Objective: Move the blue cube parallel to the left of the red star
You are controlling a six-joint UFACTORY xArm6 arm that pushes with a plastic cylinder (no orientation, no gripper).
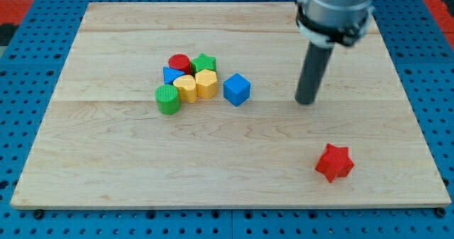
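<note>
**Blue cube not yet engaged; tip moving, to its right**

Nearest: red star [334, 162], alone near the board's near-right corner, well apart from everything else. The wooden board [106, 168] to its left lies open at that depth.

Mid-board: blue cube [237, 89], just right of the cluster, close to the yellow block but seemingly not touching it. It sits well left of the star and farther back. My tip [307, 102] is moving over the board to the cube's right, apart from it, touching no block. No pincer on this rig, only the rod, so nothing is pinched or spread.

Step in hand, as I judge it: the approach. The cube must come nearward until it is level with the star, keeping left of it. That calls for the tip to round to the cube's far side and push toward the near edge.

Farther and left: the cluster, green cylinder [168, 99], two yellow blocks [196, 86], a blue block [172, 75], red cylinder [179, 62], green star [205, 62]. It crowds the cube's left side; a wide swing risks nudging it. The cube's path nearward looks clear.
</note>
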